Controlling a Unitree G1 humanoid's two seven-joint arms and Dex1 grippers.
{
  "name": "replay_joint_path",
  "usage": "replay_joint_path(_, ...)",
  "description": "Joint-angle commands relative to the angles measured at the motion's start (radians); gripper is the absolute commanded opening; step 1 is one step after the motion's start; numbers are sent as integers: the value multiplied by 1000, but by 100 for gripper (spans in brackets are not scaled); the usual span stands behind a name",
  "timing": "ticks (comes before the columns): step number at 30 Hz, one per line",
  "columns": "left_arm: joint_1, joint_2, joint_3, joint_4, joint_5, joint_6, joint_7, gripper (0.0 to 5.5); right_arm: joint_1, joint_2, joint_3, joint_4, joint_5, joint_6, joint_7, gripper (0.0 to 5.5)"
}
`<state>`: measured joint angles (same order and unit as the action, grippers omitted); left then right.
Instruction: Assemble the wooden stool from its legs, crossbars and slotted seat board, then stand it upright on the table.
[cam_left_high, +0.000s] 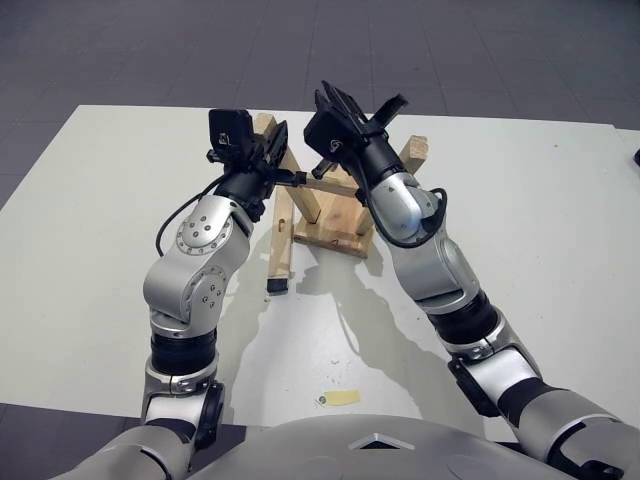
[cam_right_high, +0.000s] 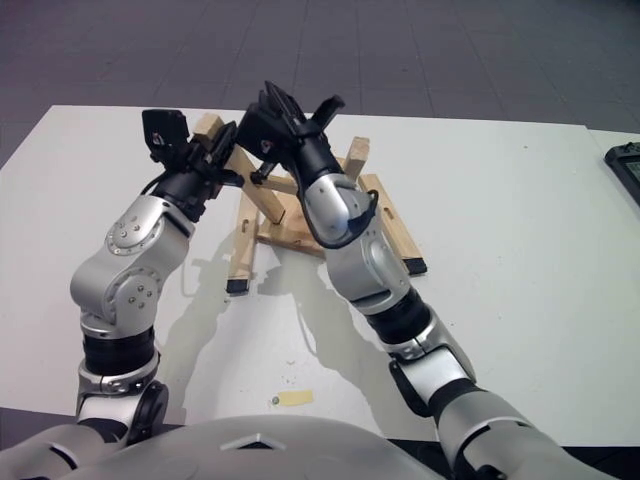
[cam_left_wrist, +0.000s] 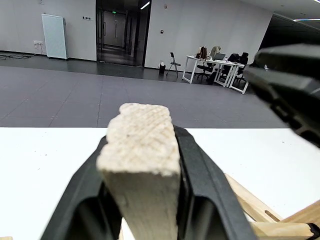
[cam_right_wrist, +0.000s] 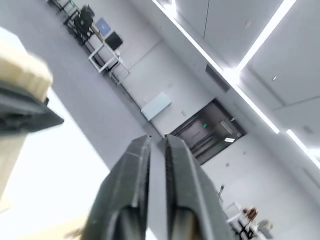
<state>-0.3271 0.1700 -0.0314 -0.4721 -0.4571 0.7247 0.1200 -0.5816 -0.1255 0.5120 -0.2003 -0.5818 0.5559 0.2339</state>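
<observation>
A hall of dark grey floor tiles (cam_left_high: 150, 50) lies beyond a white table (cam_left_high: 100, 210), and on the far half of that table the wooden stool (cam_left_high: 330, 200) lies partly built. Several legs and at least one crossbar (cam_left_high: 332, 184) look joined into a splayed frame. One long leg (cam_left_high: 276, 230) runs toward the robot and ends in a black foot cap, while another leg (cam_right_high: 395, 225) on the robot's right lies flat on the table. A flat pale board (cam_left_high: 335, 240) sits low in the frame. It may be the slotted seat, though the arms hide whether it is seated in its joints.

The left gripper (cam_left_wrist: 142, 150) is clamped on the sawn top end of a post standing up from the board, one black finger (cam_left_wrist: 200, 185) pressed to each side of the wood. The right gripper (cam_right_wrist: 156, 142) hangs above the frame just beside the left one, holding nothing, its fingers drawn to a narrow slit and pointing up and away from the table.

By the look of it the work is past the middle — the frame exists but rests upside down on its flat board, not on its feet. What seems left is to check or finish the last joints and then tip the stool upright. A small yellowish tag (cam_left_high: 340, 398) lies near the table's near edge.
</observation>
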Motion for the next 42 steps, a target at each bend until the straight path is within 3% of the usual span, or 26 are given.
replay_joint_path(1,75,7,-21,65,39,137,16,108,52,-32,111,29,-11,181,202,0)
replay_joint_path(6,69,-4,-18,63,41,143,15,108,44,-36,106,46,-29,211,217,0)
replay_joint_path(14,71,-8,-14,67,47,143,13,108,-20,107,-156,-49,86,18,-35,0)
replay_joint_path(21,61,-11,-15,72,52,145,6,108,93,60,-15,-23,130,220,182,0)
replay_joint_path(24,61,-15,-16,71,57,146,2,108,101,48,-14,-23,137,258,203,0)
replay_joint_path(33,76,-12,-30,108,81,130,-32,108,9,140,-250,-90,289,1,43,0)
replay_joint_path(39,83,-22,-23,132,85,90,-64,108,-65,174,-367,-185,442,-25,43,106)
replay_joint_path(42,83,-29,-17,147,86,54,-87,179,-87,174,-395,-184,489,-22,32,160)
